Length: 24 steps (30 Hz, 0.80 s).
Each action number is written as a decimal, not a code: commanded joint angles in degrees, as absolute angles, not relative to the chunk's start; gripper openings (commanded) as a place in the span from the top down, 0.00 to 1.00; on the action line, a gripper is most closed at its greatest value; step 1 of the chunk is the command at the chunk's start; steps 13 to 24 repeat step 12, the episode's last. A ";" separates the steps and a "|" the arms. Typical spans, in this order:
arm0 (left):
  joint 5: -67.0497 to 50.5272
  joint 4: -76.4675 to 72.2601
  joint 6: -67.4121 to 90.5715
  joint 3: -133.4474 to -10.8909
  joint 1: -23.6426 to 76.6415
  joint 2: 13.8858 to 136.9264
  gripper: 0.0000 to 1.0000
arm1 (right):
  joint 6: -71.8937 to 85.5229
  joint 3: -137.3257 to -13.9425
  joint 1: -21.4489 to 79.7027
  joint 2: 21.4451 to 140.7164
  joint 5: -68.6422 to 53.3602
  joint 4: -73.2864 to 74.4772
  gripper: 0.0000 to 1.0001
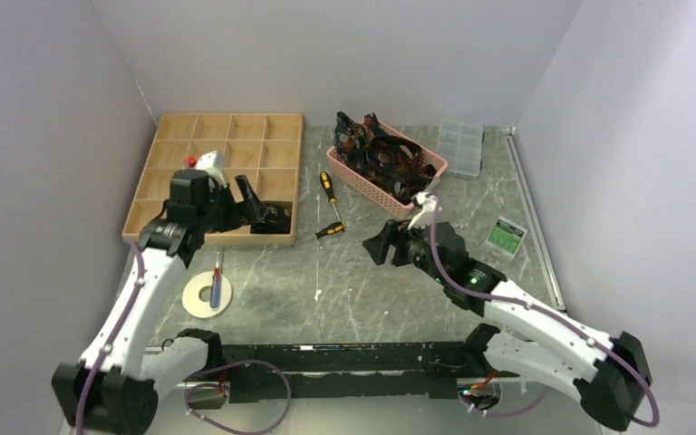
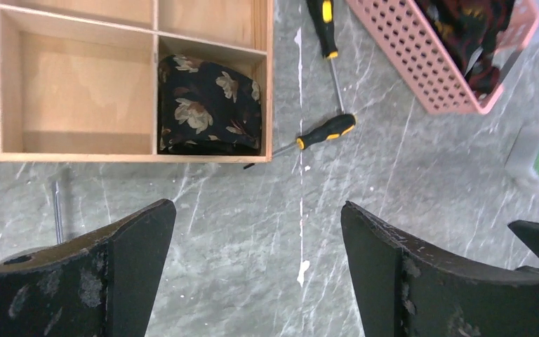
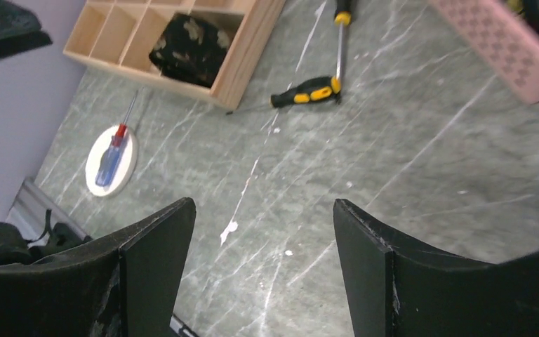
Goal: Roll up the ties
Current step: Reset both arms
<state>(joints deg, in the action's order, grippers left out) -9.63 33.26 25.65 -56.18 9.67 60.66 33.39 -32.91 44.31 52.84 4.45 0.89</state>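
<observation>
My left pincer (image 2: pixel 256 217) hangs wide and empty beside the wooden tray (image 2: pixel 112 157) at the desk's left edge. One rolled tie (image 2: pixel 209 105) sits in its near-right compartment, the walls keeping it coiled, I judge. I see my right pincer (image 3: pixel 263 210) wide and empty too; the other ties (image 1: pixel 390 159) fill the pink basket (image 1: pixel 349 172) near the far edge.

Wooden tray (image 1: pixel 227 127), pink basket (image 1: pixel 355 178), clear box (image 1: pixel 460 147), green packet (image 1: pixel 506 237)

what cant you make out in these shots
Rolled tie in the wooden tray: top view, partly covered by the left gripper.
Ties in the pink basket: a dark tangle in every view, so no count.
Pink basket: right wrist view, blurred and cut off by the top right corner.
Green packet: top view, print too small to read.
</observation>
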 commanded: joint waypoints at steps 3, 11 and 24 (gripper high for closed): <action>-2.01 32.13 32.74 -51.20 9.58 50.94 0.06 | 29.48 -31.28 44.37 41.99 15.79 7.12 0.10; 1.47 36.49 34.16 -51.13 9.58 47.27 0.06 | 32.25 -37.40 50.95 44.81 37.09 11.85 0.00; 1.79 36.99 34.33 -51.22 9.58 47.12 0.06 | 32.87 -38.39 51.15 45.46 39.47 13.28 0.00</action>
